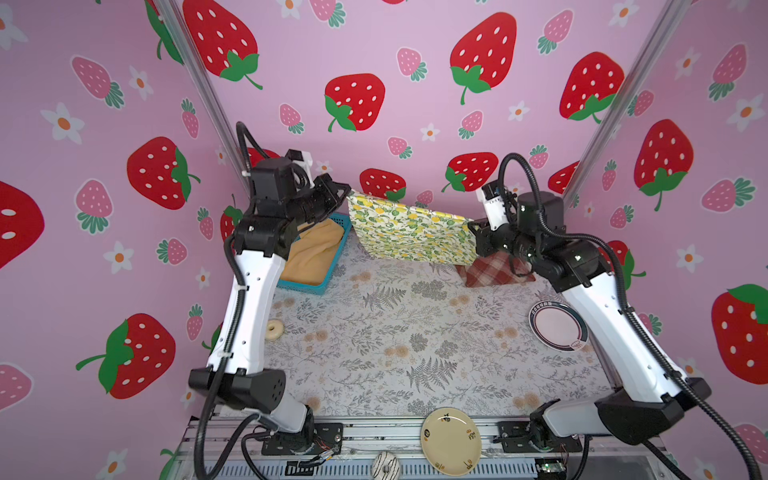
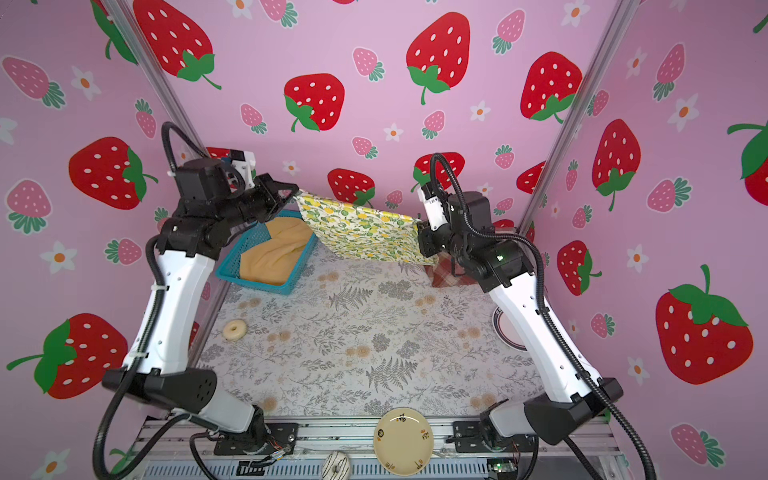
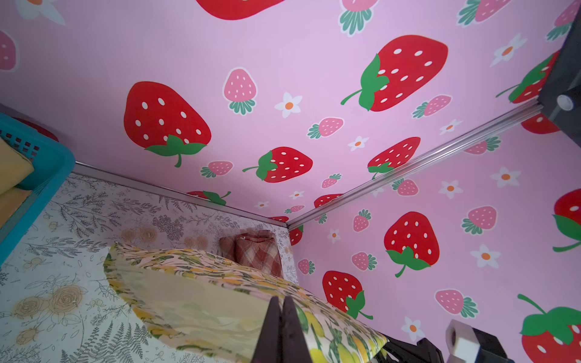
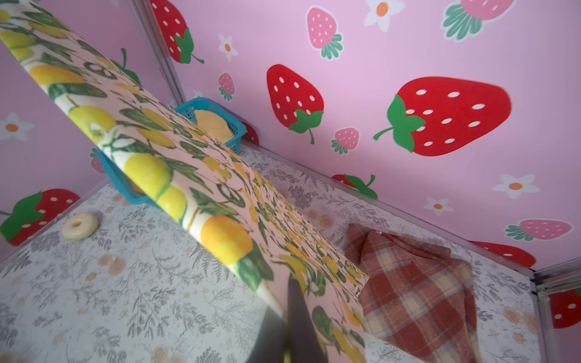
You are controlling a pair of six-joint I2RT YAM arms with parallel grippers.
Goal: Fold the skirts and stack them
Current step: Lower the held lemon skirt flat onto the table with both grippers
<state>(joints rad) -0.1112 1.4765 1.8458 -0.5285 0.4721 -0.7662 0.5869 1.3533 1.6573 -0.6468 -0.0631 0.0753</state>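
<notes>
The lemon-print skirt [image 1: 409, 235] [image 2: 365, 235] hangs stretched in the air between both arms at the back of the table. My left gripper [image 1: 348, 192] [image 3: 282, 301] is shut on its left top corner. My right gripper [image 1: 471, 226] [image 4: 290, 283] is shut on its right top corner. The red plaid skirt [image 1: 492, 270] [image 4: 415, 292] lies folded at the back right, just under the right gripper. The mustard-yellow skirt [image 1: 313, 253] [image 2: 276, 253] sits crumpled in the blue basket [image 1: 320, 286] at the back left.
A small cream ring [image 1: 274, 329] lies by the left arm. A pink plate with a dark rim [image 1: 557, 326] sits at the right edge, a yellow plate [image 1: 451, 440] on the front rail beside a white striped ring [image 1: 385, 465]. Strawberry-print walls close three sides.
</notes>
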